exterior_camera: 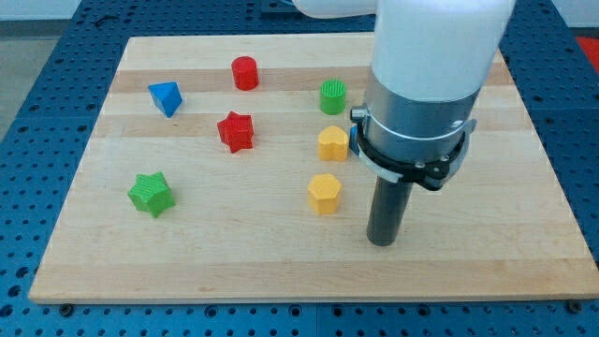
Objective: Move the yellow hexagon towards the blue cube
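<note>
The yellow hexagon (pixel 324 193) lies on the wooden board (pixel 187 243) near the middle, toward the view's bottom. My tip (pixel 381 241) rests on the board to the hexagon's right and a little below it, apart from it. The blue cube is hidden behind my arm's body; it was last seen to the right of the second yellow block (pixel 332 143), which sits above the hexagon.
A green cylinder (pixel 332 96) and a red cylinder (pixel 244 72) stand near the view's top. A red star (pixel 235 131) and a blue triangular block (pixel 165 97) lie to the left. A green star (pixel 150 193) lies at lower left.
</note>
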Controlling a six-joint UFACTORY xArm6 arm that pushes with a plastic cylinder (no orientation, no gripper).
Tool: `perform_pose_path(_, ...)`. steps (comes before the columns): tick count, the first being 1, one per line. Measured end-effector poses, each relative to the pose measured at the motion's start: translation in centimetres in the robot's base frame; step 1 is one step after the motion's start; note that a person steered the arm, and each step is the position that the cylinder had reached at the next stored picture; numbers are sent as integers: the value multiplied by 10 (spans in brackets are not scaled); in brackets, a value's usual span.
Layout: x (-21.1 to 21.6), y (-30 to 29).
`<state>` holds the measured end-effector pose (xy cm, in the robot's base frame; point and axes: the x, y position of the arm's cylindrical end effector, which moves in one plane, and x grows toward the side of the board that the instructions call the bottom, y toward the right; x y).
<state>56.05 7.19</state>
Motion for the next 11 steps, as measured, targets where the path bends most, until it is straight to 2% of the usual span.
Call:
perform_pose_path(5, -1, -131)
perform_pose_path(6, -15, -137)
perform_pose_path(9, -20, -126)
perform_pose_path(11, -48, -58)
